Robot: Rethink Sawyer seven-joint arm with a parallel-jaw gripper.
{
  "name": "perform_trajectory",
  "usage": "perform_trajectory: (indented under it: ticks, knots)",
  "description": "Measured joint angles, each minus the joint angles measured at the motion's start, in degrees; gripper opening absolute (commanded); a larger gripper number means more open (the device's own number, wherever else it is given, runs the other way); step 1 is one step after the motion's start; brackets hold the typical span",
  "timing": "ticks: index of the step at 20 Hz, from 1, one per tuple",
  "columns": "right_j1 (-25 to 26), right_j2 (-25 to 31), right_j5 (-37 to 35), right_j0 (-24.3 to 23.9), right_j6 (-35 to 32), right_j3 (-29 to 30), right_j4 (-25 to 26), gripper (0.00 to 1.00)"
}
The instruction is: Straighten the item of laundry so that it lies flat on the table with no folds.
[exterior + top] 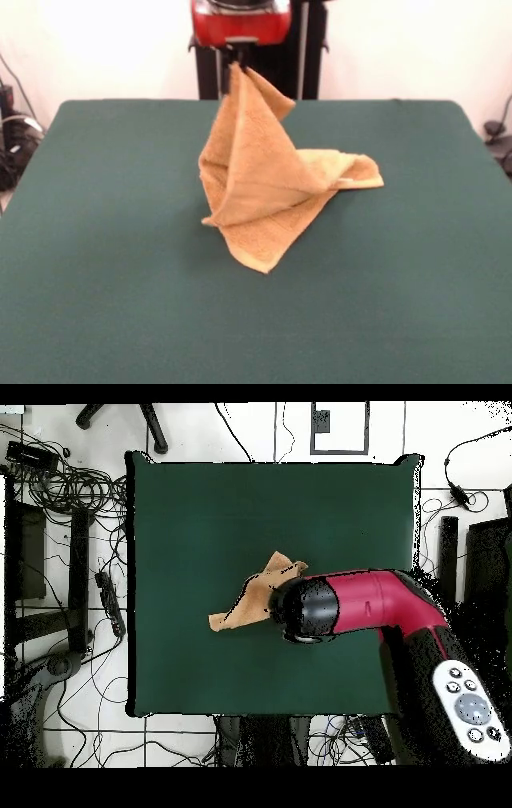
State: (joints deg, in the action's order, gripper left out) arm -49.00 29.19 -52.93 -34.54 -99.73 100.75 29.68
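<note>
1. Spreading under everything is the table [96,264], its green cloth bare on all sides of the work, so there is room to lay the piece out whichever way I draw it.
2. My arm [370,604] reaches in over the middle of the table from the base side, its red wrist housing directly above the load, because I am holding it up from one point.
3. The towel [256,176] hangs as a peaked tent near the table's centre: its top corner is lifted, its lower folds and a side flap rest on the cloth.
4. My claw [237,66] appears clamped on that top corner; only the fingertips are hidden by the cloth, but the peak stands up only because something grips it.
</note>
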Motion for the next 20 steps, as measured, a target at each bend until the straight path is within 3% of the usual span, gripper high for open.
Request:
perform_trajectory:
  ticks: [7, 20]
  knots:
    - [-4.87, 2.1, -11.48, -7.74, 11.06, -0.22, 0.12, 0.0]
    - [-9.67, 3.14, -23.55, -9.2, 23.21, -3.47, 0.53, 0.0]
